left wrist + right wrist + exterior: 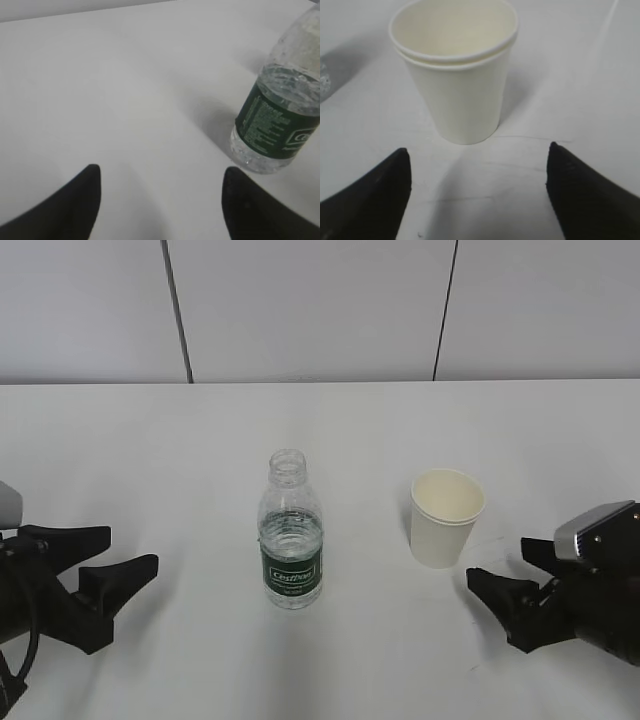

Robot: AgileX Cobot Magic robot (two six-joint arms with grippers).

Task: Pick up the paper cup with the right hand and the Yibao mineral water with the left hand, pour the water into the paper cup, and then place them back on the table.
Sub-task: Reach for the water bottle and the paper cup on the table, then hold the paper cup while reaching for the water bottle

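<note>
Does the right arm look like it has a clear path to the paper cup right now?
Probably yes. The right tool is open and faces the paper cup, with only bare table between them. The bottle stands well off to the cup's other side, so nothing seems to block it.

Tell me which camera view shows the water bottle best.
The exterior view: the water bottle stands whole there, from its open, capless neck down to its base on the table, label facing the camera. The left wrist view cuts it off at the right edge, showing mostly label and base. The right wrist view shows only a blurred sliver at its left edge.
</note>
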